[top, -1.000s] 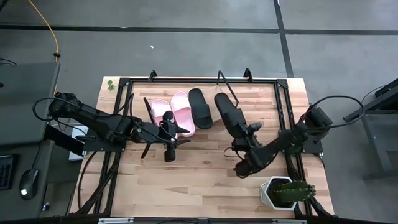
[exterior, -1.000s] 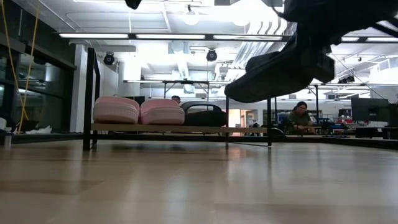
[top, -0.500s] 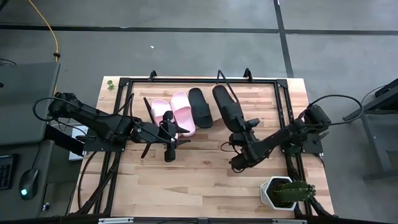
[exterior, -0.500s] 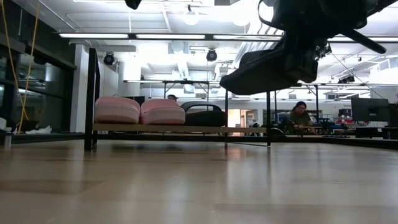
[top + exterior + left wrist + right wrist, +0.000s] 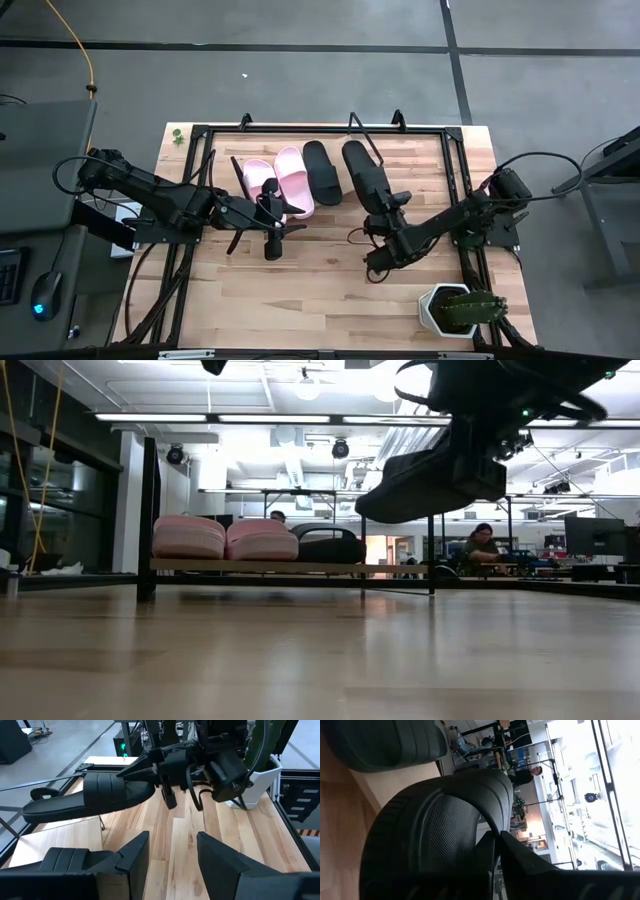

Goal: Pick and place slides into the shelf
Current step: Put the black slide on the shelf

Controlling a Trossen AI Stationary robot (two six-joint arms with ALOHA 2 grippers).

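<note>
We look down on a light wooden table point(image 5: 330, 290) standing on a grey floor, with a potted cactus point(image 5: 458, 308) in a white pot at its 5 o'clock corner. The low view looks across the tabletop into a bright hall with ceiling lights, where a person point(image 5: 482, 548) sits far behind.

The shelf point(image 5: 225, 172) lies along the table's 12 o'clock edge. On it we see 2 pink slides point(image 5: 279, 182) side by side and 1 black slide point(image 5: 322, 172) just beside them at their 3 o'clock.

The right gripper point(image 5: 384, 207) is pinched tight on the toe end of the 2nd black slide point(image 5: 364, 174), which hangs in the air with its heel over the shelf, next to the 1st black one.

The left gripper point(image 5: 272, 208) hovers near the pink slides at their 6 o'clock, its fingers point(image 5: 134, 855) spread and holding nothing.
</note>
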